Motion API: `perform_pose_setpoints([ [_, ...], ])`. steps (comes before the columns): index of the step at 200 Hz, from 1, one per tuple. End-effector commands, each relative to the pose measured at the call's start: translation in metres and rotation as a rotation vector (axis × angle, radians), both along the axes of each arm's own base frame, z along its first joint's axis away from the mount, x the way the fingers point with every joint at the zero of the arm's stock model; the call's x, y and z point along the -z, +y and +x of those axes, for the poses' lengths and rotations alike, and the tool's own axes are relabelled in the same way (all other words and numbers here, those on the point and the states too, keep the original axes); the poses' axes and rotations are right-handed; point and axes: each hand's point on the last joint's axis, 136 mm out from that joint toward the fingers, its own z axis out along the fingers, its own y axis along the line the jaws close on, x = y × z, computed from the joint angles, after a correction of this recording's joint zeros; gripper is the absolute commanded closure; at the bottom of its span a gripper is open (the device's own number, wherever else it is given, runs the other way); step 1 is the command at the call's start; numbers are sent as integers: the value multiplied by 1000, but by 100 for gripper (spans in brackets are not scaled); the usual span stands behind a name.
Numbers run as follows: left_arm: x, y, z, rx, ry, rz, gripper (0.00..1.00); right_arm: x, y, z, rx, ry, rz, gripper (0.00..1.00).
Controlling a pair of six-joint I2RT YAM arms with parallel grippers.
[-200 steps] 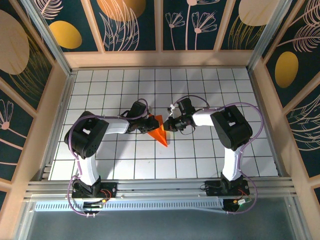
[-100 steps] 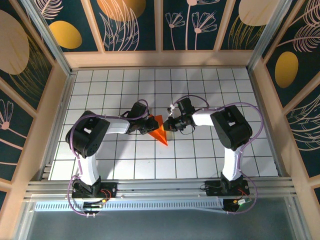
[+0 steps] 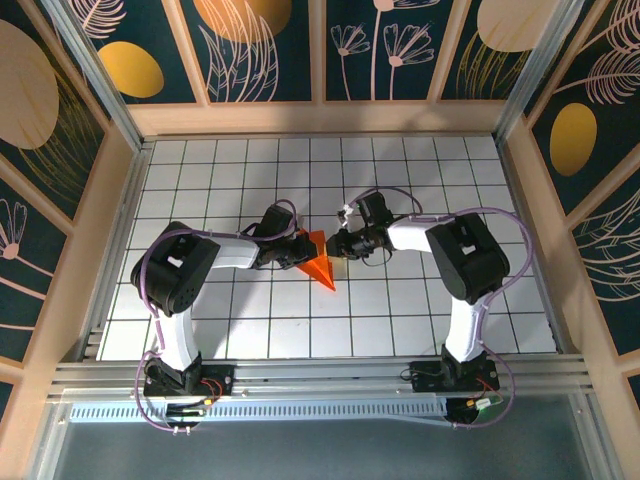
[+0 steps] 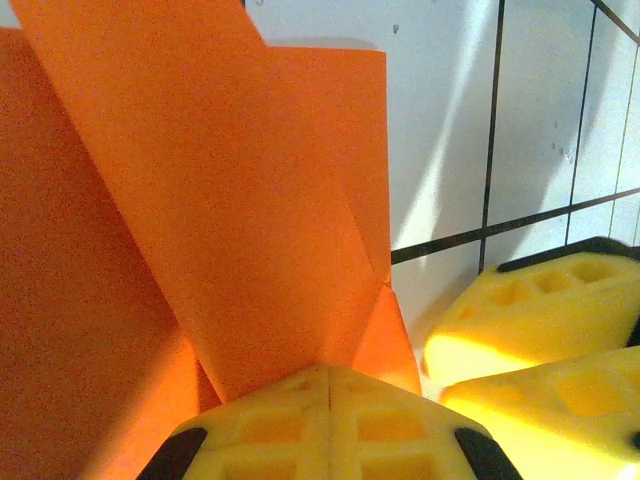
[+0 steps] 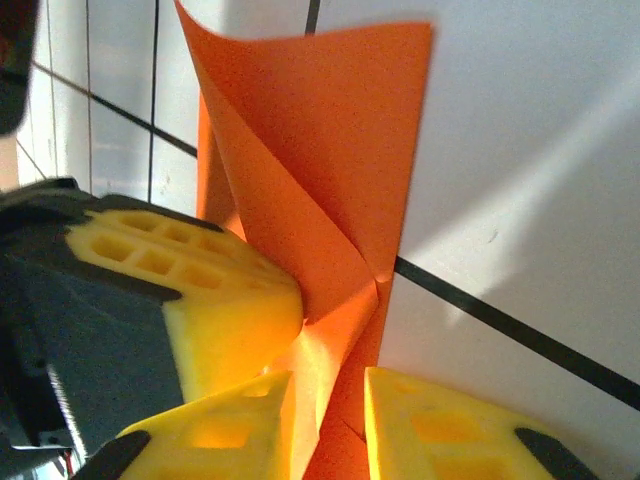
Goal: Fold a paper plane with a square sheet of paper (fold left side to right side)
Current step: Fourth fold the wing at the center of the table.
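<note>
Folded orange paper sheet (image 3: 320,265) on worktop (image 3: 400,320), pinched by clenched left end effector (image 4: 330,378); right end effector (image 5: 328,390) released, straddling its edge

A white tabletop (image 3: 400,315) ruled with thin dark grid lines filled the middle of the scene. A pale wooden ledge (image 3: 320,118) ran along its far edge, with wooden frames rising on the left and right. Behind them stood dark teal wall panels (image 3: 275,55) drawn with pale leaf and flower outlines and golden ovals (image 3: 130,68). Along the near edge lay an aluminium rail (image 3: 320,378), and nearer still a perforated metal strip (image 3: 300,410).
</note>
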Motion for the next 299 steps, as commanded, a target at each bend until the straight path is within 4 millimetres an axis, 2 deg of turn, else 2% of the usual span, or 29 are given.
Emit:
perform_pose_setpoints([
  [1, 38, 22, -19, -21, 82, 118, 97, -27, -10, 10, 35, -54, 9, 72],
  [21, 37, 22, -19, -21, 79, 117, 97, -38, -14, 5, 30, -60, 28, 72],
  [51, 36, 21, -19, -21, 78, 117, 97, -50, -9, -21, -35, -21, 83, 91],
  [75, 36, 22, -18, -24, 77, 118, 97, -43, 1, -50, -97, 34, 96, 100],
  [103, 37, 22, -19, -24, 80, 120, 97, -30, 12, -73, -137, 76, 88, 100],
  [150, 37, 22, -18, -20, 77, 124, 97, -15, 17, -81, -143, 109, 80, 100],
  [218, 37, 22, -18, -23, 77, 127, 97, 2, 8, -98, -144, 160, 44, 100],
  [299, 38, 22, -18, -19, 80, 130, 98, 10, 4, -106, -148, 186, 26, 100],
])
